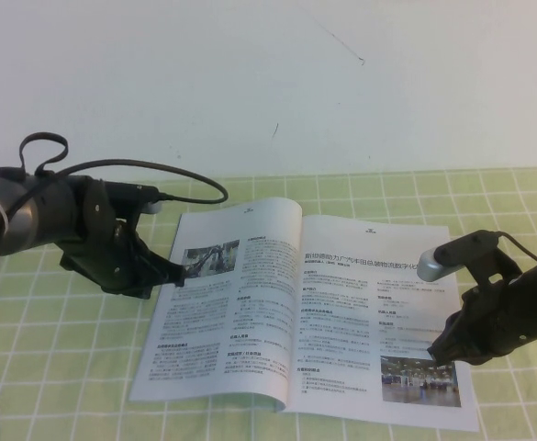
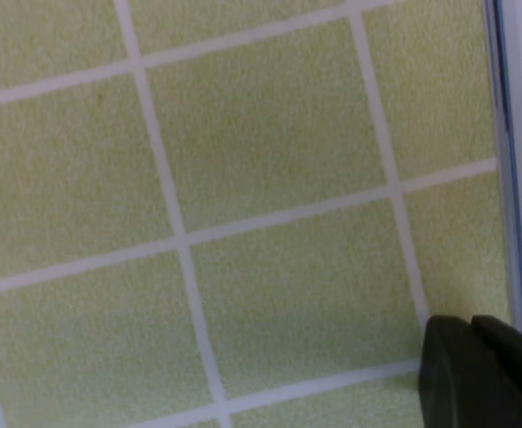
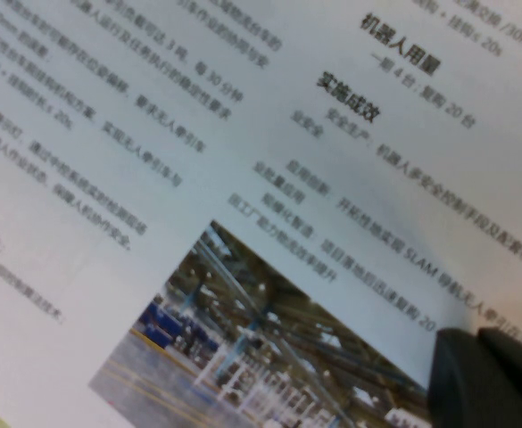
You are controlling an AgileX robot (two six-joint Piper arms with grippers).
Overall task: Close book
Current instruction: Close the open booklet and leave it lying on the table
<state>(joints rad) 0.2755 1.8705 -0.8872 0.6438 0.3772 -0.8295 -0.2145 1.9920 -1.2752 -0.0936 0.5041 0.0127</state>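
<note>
Book: the book [image 1: 296,312] lies open and flat on the green checked tablecloth [image 1: 57,367], about in the middle of it and reaching toward its near edge; it is not closed yet
Left page: the left page [image 1: 218,312] rises a little near the spine, so this side looks easier to turn over
Left gripper: the left gripper [image 1: 171,274] is low at the outer edge of the left page, pressed together into one narrow tip and holding nothing; I judge it is placed there to slide under the page edge and lift it
Right gripper: the right gripper [image 1: 438,351] hangs over the right page [image 1: 369,294], just beside the printed photo [image 1: 419,378]; it seems pressed together and empty, though little of it shows; probably it is there to keep this side from sliding
Next move: lift the left half and fold it over to the right
Risk: only one thin sheet may be caught, and the right gripper stands in the way of the fold
</note>
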